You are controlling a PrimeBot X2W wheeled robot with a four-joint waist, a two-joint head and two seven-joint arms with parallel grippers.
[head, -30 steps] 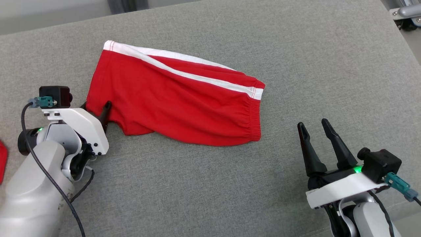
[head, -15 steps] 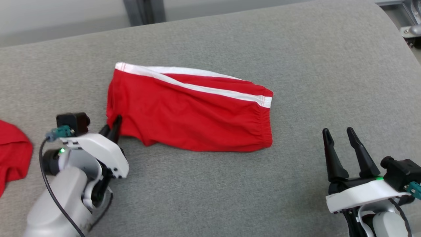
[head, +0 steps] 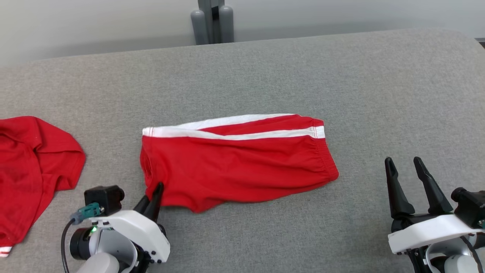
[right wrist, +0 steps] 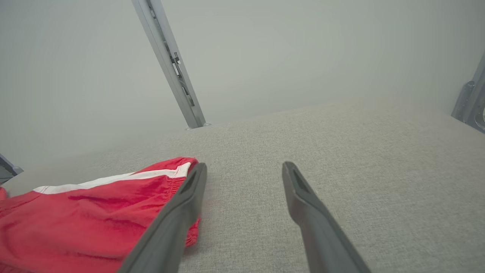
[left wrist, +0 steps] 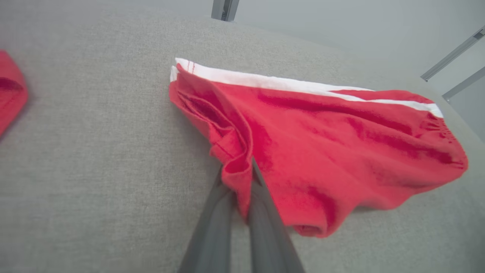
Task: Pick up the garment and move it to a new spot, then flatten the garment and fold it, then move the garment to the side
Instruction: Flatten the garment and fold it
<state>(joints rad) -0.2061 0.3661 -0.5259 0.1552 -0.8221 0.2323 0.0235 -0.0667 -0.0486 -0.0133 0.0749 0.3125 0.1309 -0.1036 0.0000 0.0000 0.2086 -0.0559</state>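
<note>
1. The left claw (left wrist: 241, 180) has its jaws narrowed right down, pinching a bunched fold of the red cotton shorts with white side stripes (head: 235, 167). The cloth is squeezed between the two dark fingers.
2. The grip sits on the leg-opening end of the shorts, at the corner nearest that claw, and the fabric puckers into a ridge right at the tips.
3. From there the shorts spread out ahead of the left claw and away to its right. They lie softly wrinkled on the grey fabric-covered tabletop (head: 265, 76).
4. The white stripes run along the edge farthest from the left claw, and the gathered elastic waistband is at the end opposite the grip.
5. The right claw (head: 402, 163) is spread wide, with grey tabletop showing between its fingers.
6. The waistband lies to the left of the right claw. It is near but apart, and the head view shows a strip of grey between them.
7. Out to the left of the left claw lies a crumpled red garment with a white-striped hem (head: 34, 159), well apart from the shorts.
8. Ahead of both claws, past the tabletop's far edge, stands a pair of grey upright posts (head: 212, 21).
</note>
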